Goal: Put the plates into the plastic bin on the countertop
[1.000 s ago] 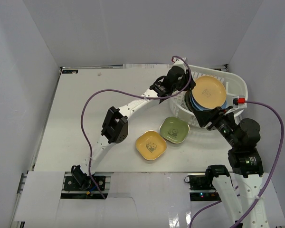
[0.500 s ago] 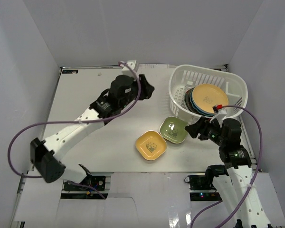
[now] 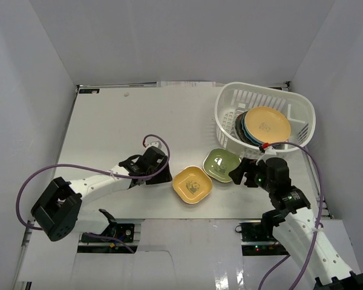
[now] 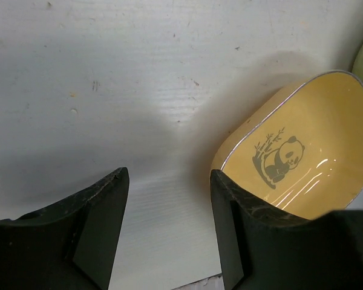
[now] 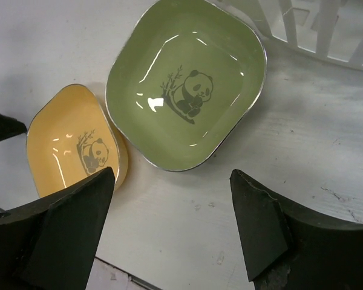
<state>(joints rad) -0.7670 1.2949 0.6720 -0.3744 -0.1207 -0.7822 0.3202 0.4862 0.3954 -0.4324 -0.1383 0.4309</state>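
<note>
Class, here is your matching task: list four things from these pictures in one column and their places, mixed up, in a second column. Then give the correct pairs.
Things
1. round yellow plate
2. green plate
3. small square yellow plate
4. plastic bin

Places
A. on the countertop, just ahead of the right tool
B. far right of the countertop
C. inside the bin, uppermost
D. on the countertop, beside the left tool

Pairs: 1-C, 2-A, 3-D, 4-B

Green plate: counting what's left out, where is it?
The green plate lies right of centre in the top view, between the square yellow plate and the plastic bin.
</note>
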